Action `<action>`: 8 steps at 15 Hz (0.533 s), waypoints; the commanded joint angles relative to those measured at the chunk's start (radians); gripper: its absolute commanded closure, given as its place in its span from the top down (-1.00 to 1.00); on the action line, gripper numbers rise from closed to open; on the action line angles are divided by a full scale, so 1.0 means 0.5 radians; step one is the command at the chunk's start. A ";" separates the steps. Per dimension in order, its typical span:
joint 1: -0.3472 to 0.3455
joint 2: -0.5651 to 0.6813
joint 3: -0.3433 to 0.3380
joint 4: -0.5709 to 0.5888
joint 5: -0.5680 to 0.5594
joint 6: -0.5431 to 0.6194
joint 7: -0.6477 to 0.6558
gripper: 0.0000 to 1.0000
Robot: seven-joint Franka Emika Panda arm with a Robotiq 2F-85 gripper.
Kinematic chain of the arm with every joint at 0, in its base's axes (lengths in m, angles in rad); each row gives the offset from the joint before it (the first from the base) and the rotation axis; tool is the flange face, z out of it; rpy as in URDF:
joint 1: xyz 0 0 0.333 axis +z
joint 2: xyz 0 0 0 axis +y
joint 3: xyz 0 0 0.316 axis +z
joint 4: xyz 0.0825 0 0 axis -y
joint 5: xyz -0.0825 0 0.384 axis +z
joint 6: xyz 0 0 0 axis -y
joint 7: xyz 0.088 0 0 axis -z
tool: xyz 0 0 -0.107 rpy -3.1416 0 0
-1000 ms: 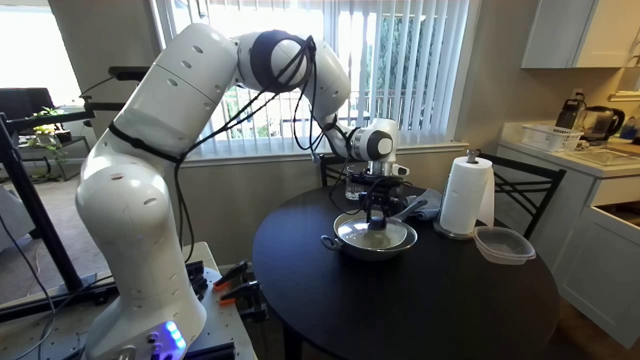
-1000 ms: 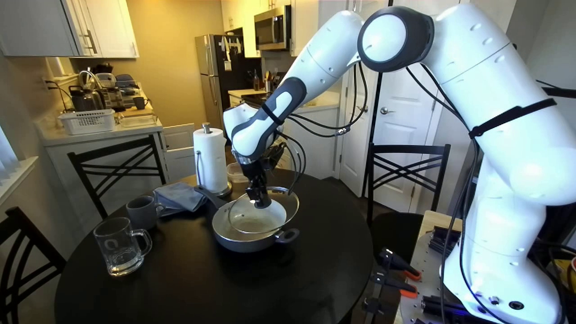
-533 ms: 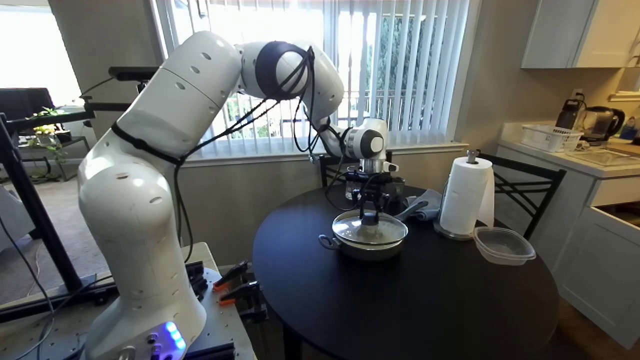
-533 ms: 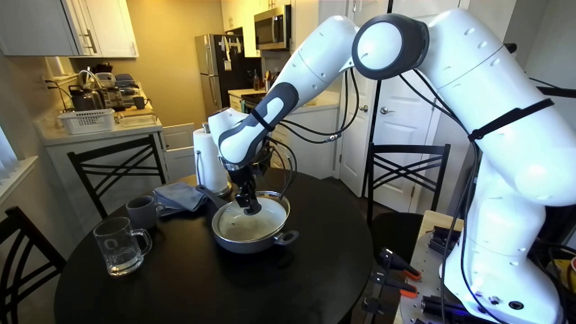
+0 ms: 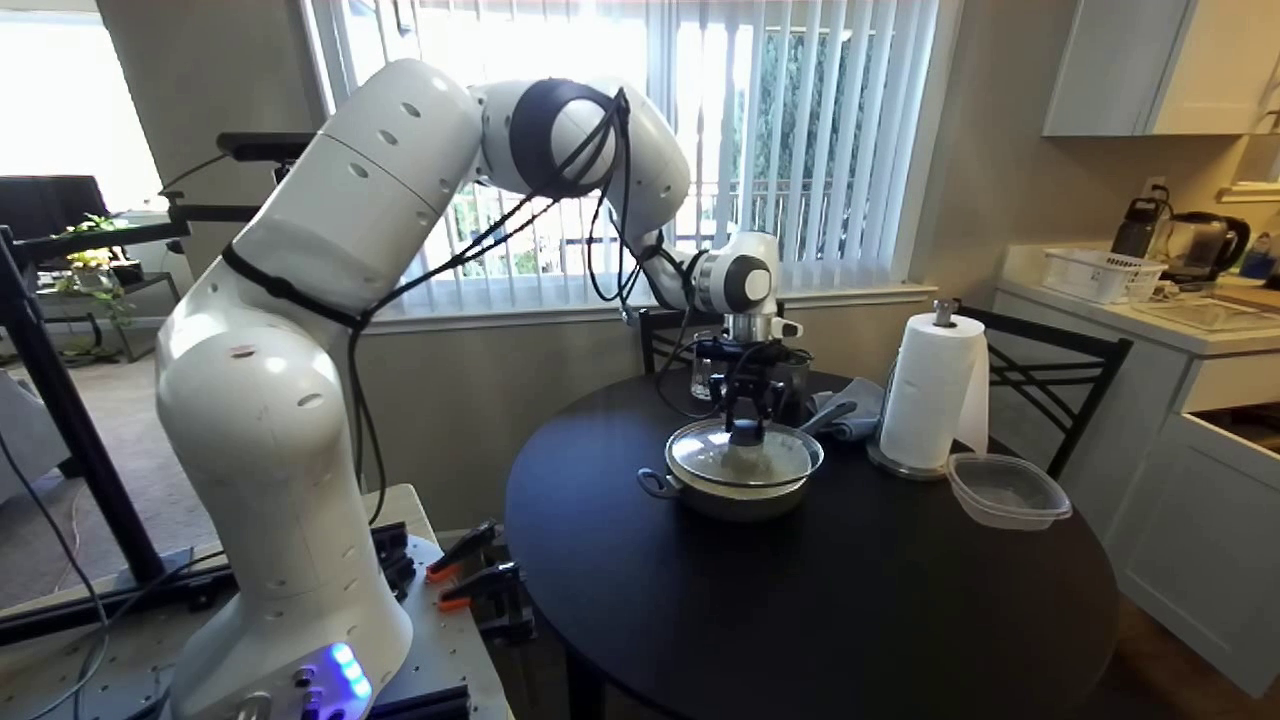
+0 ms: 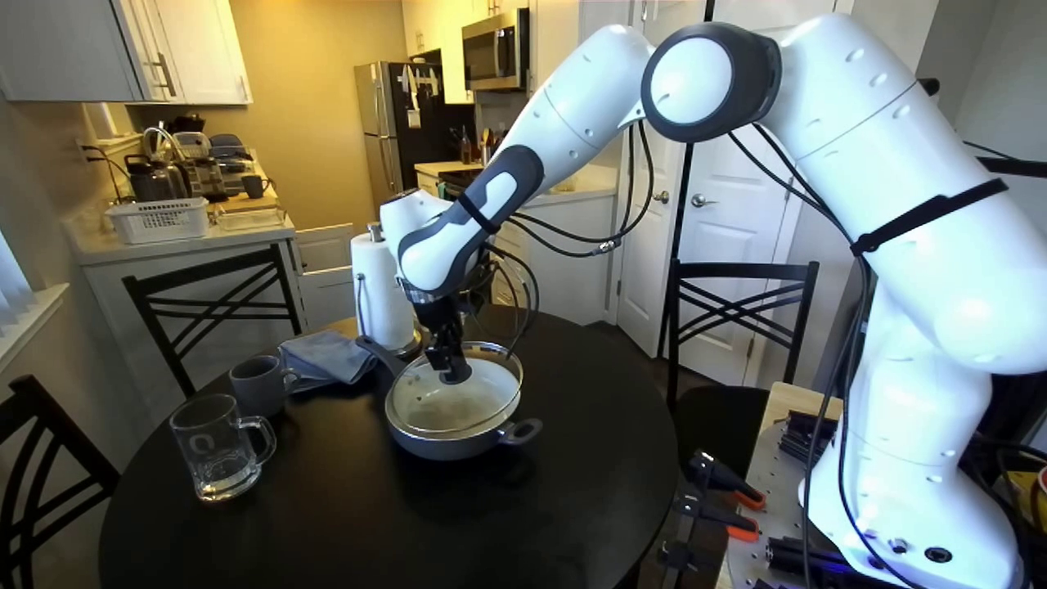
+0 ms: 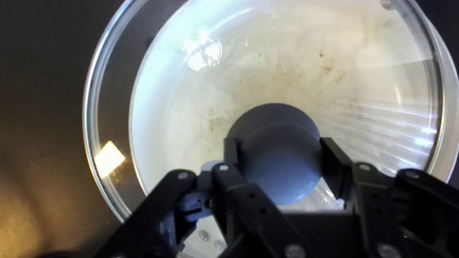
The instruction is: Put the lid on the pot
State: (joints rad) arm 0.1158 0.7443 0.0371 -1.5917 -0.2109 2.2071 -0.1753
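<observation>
The silvery pot [image 5: 735,505] stands on the dark round table, its pale inside showing through the glass; it is also in an exterior view [image 6: 446,447]. My gripper [image 7: 279,154] is shut on the dark knob [image 7: 281,165] of the clear glass lid [image 5: 715,455]. I hold the lid over the pot, nearly level. In the wrist view the lid's rim [image 7: 87,118] juts past the pot on the left, while the pot's rim [image 7: 452,107] shows beyond it on the right. In an exterior view a pale strip shows under the lid's front edge. I cannot tell whether they touch.
The pot's long handle [image 6: 383,357] points to a blue-grey cloth [image 6: 327,360]. A paper towel roll [image 5: 925,400] and a clear plastic container [image 5: 1008,490] stand on the table [image 5: 850,600]. A glass mug [image 6: 219,450] and a grey mug [image 6: 258,386] stand at another edge.
The lid has moved sideways with the gripper to sit more squarely over the pot. In the last half second it shifted only slightly. The pot looks nearly unmoved.
</observation>
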 commanded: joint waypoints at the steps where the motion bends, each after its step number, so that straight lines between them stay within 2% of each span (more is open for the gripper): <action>1: -0.054 -0.167 0.041 -0.139 0.007 0.098 -0.090 -0.35; 8: -0.145 -0.195 0.162 -0.225 0.135 0.053 -0.274 -0.35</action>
State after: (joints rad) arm 0.0740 0.7047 0.0867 -1.6409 -0.1798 2.2472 -0.2476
